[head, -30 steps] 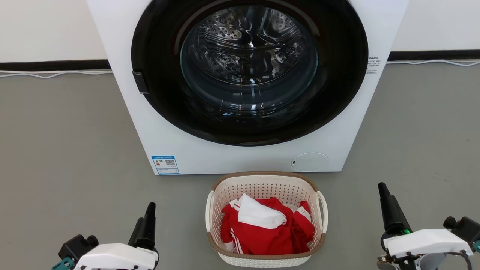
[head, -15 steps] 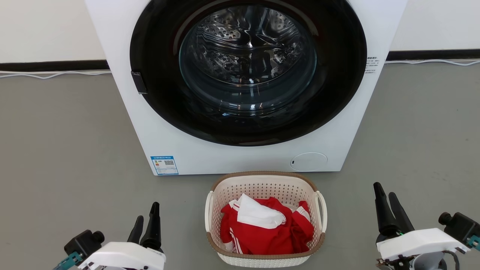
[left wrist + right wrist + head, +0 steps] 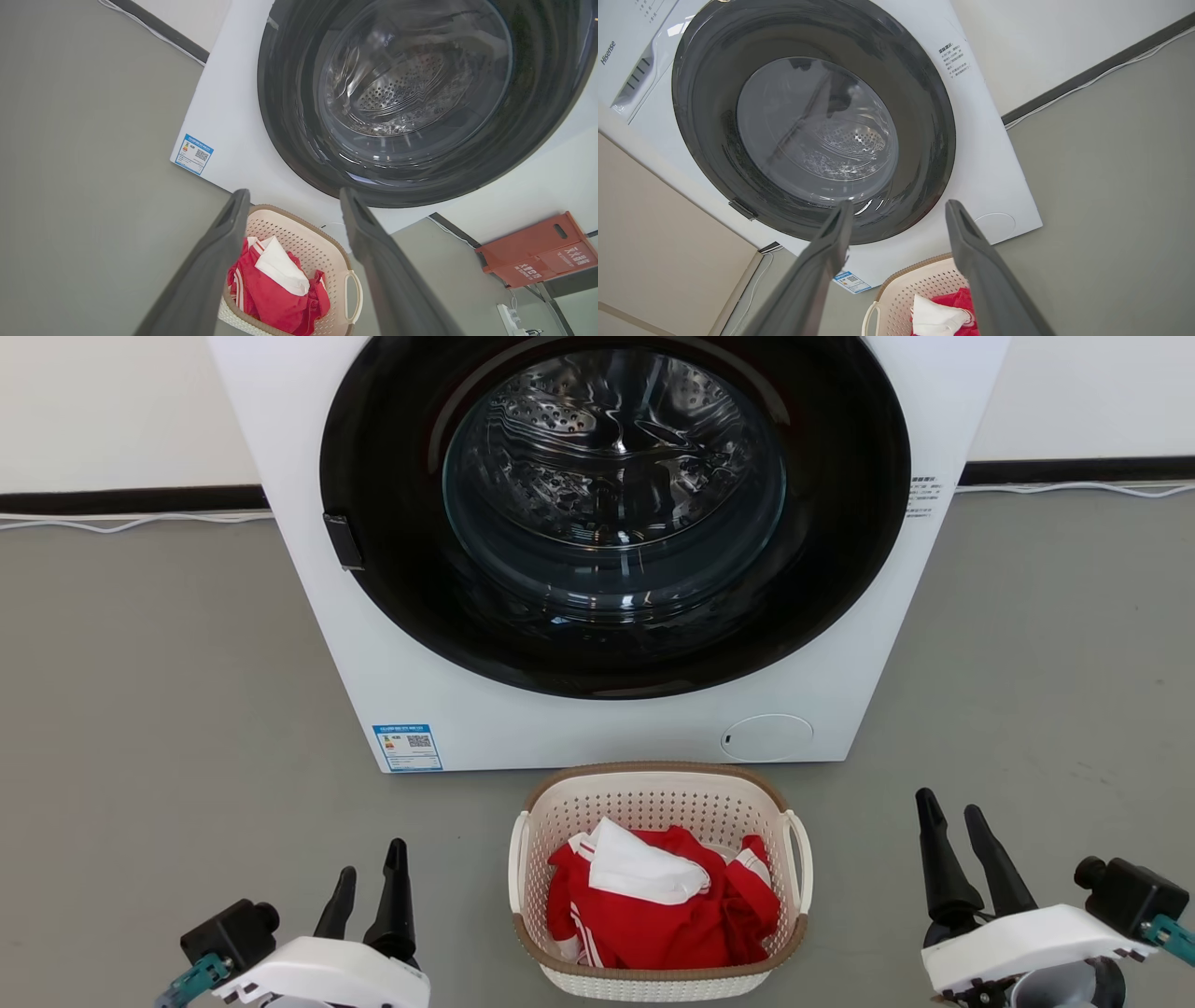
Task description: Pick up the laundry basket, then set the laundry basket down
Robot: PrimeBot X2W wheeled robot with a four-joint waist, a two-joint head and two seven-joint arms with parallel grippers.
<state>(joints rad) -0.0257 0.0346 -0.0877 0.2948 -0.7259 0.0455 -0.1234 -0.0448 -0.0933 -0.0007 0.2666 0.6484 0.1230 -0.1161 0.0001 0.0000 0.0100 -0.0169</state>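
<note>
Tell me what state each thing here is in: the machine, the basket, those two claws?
washing machine door, shut.
drum, looks empty through the door.
laundry basket, upright on the floor, loaded, not gripped.
red and white clothes, crumpled inside the basket.
left gripper, open, holding nothing.
right gripper, open, holding nothing.

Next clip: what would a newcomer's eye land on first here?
The white washing machine with its big dark round door stands at the upper middle of the head view. Just in front of it, on the grey floor, sits the cream laundry basket, holding a bright red garment with a white cloth on top. The left hand and right hand hang open either side of it, touching nothing.
</note>
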